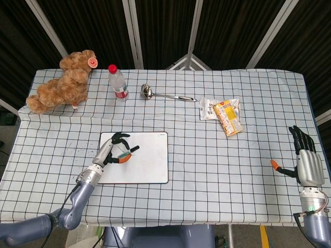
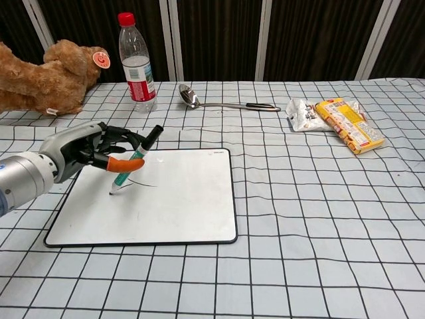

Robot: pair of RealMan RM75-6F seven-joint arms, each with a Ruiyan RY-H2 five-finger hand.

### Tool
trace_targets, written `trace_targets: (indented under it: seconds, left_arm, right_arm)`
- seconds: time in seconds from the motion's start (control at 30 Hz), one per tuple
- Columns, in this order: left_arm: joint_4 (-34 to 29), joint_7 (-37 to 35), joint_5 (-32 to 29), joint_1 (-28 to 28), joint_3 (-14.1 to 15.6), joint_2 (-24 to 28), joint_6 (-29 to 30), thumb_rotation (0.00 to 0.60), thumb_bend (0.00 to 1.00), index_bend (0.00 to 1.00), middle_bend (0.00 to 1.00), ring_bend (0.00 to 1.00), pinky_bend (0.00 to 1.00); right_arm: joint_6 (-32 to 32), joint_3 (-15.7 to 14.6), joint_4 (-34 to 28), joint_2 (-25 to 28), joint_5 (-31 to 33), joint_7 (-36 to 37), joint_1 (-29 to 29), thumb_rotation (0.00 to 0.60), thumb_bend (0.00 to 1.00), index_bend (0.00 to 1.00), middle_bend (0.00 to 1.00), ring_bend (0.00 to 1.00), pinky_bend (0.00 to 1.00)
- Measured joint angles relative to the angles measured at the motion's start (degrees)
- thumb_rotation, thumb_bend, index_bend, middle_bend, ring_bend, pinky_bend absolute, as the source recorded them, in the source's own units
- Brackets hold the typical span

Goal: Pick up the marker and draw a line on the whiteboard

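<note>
My left hand (image 2: 83, 150) (image 1: 110, 151) holds a green marker (image 2: 133, 164) with a black cap, pinched against an orange-tipped thumb. The marker leans, cap up and to the right, tip down on the whiteboard (image 2: 179, 199) (image 1: 150, 160) near its left side. A short dark stroke (image 2: 143, 183) lies on the board just right of the tip. My right hand (image 1: 306, 160) shows only in the head view, at the table's right edge, fingers spread and holding nothing.
A teddy bear (image 2: 46, 76) sits at the back left beside a water bottle (image 2: 136, 63). A metal ladle (image 2: 222, 103) lies behind the board. Snack packets (image 2: 335, 119) lie at the back right.
</note>
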Motion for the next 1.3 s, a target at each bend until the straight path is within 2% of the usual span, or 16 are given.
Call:
trace_targets:
  seconds: [0.23,0.4,0.63,0.83,1.07,1.3]
  left_arm:
    - [-7.22,-1.90,1.02,1.85,-0.41,3.33,2.14,0.600,0.46,0.75,0.18,0.01,0.07]
    - [-14.23,-2.76,2.70,3.13,-1.90,8.12,4.76,0.600,0.46,0.75,0.18,0.01,0.07]
    - [-16.24,1.58,3.33,3.26,-3.51,11.88,6.69,0.600,0.46,0.75,0.18,0.01,0.07]
    - [-13.92,11.32,3.17,2.10,-2.91,13.21,6.80,0.600,0.46,0.75,0.19,0.01,0.07]
    - [-9.10,28.35,2.28,0.35,0.12,13.45,6.54,0.600,0.45,0.75,0.19,0.01,0.07]
    - [-3.75,40.33,-1.43,-0.40,3.28,10.54,6.85,0.600,0.37,0.75,0.19,0.01,0.05]
  right_arm:
    - [0.11,0.03,-0.13,-0.02,-0.06,0.02,-0.03,0.600,0.21,0.00,0.00,0.00,0.00]
    - [0.13,0.02,-0.23,0.02,-0.13,-0.10,-0.02,0.600,0.21,0.00,0.00,0.00,0.00]
    - [-0.03,0.09,-0.20,-0.01,0.14,-0.15,0.00,0.600,0.21,0.00,0.00,0.00,0.00]
    - [-0.11,0.05,-0.22,0.01,0.12,-0.37,0.03,0.600,0.21,0.00,0.00,0.00,0.00]
    - [-0.04,0.03,-0.35,0.02,0.17,-0.61,-0.01,0.600,0.21,0.00,0.00,0.00,0.00]
    - [-0.05,0.03,-0.33,0.06,0.17,-0.49,-0.05,0.600,0.21,0.00,0.00,0.00,0.00]
